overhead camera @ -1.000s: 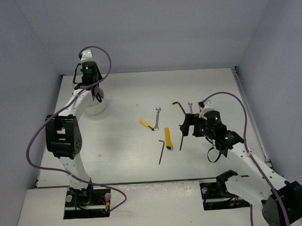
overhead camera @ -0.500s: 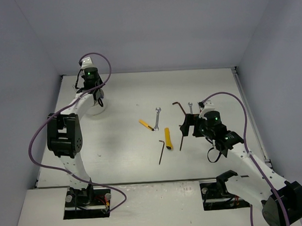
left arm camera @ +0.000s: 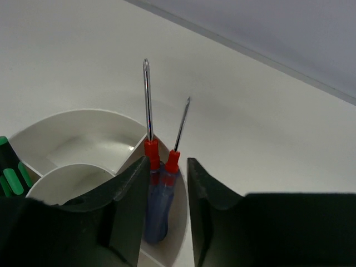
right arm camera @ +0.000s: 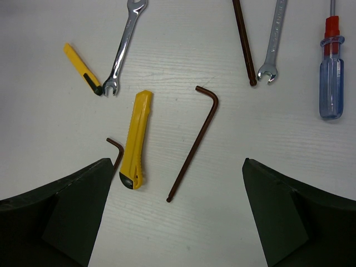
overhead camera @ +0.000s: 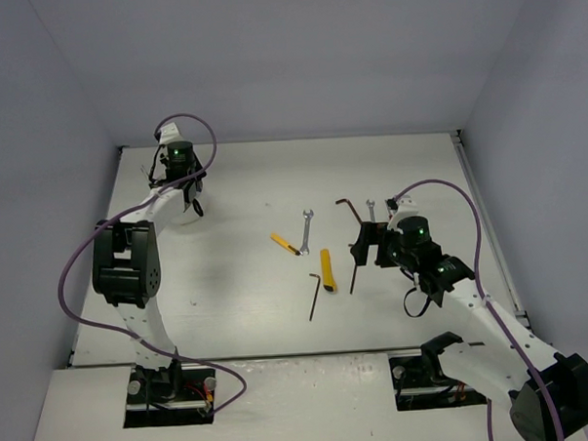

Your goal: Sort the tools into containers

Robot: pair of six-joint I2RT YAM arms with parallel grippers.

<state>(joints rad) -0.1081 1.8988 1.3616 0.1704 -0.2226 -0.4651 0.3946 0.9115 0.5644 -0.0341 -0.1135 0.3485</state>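
On the white desk [overhead camera: 238,282], the left gripper [left arm camera: 166,172] hangs over the cup [left arm camera: 83,125] in the far-left corner. Its jaws stand parted either side of two blue screwdrivers [left arm camera: 157,217] upright in one compartment, a gap showing beside the handles. The right gripper [right arm camera: 177,167], nearer the pieces lying mid-desk, hovers with jaws spread wide directly above a hex key [right arm camera: 194,146]. The key's long shaft runs roughly across the closing line, and a knife [right arm camera: 135,139] lies just to its left.

Left wrist view: blue screwdriver handles [left arm camera: 161,211] sit half-hidden behind a dark finger [left arm camera: 128,222], and a green handle [left arm camera: 8,178] is cropped at the edge. Right wrist view: short hex key [right arm camera: 120,150] tucked under a finger [right arm camera: 61,211].
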